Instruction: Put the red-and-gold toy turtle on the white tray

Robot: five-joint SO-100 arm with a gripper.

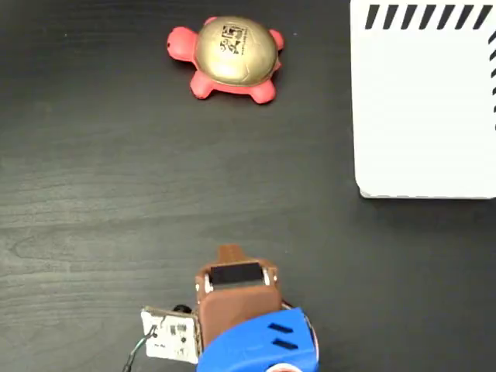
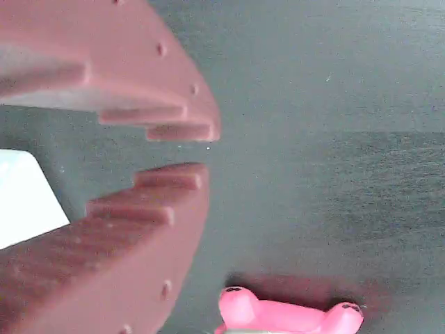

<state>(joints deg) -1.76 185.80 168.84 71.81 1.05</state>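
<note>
The red-and-gold toy turtle (image 1: 232, 58) sits upright on the dark table at the top centre of the fixed view, its head pointing left. In the wrist view only its pink-red legs (image 2: 292, 316) show, at the bottom edge. The white tray (image 1: 426, 116) with black stripes lies at the top right, apart from the turtle; a white corner of it (image 2: 24, 198) shows at the left of the wrist view. My brown gripper (image 1: 229, 252) hangs at the bottom centre, far from both. In the wrist view, the gripper (image 2: 205, 151) has its toothed fingers a narrow gap apart, with nothing between them.
The arm's blue body (image 1: 260, 345) and a small white circuit board with wires (image 1: 170, 335) sit at the bottom edge. Dark wood-grain table stretches between the arm, the turtle and the tray.
</note>
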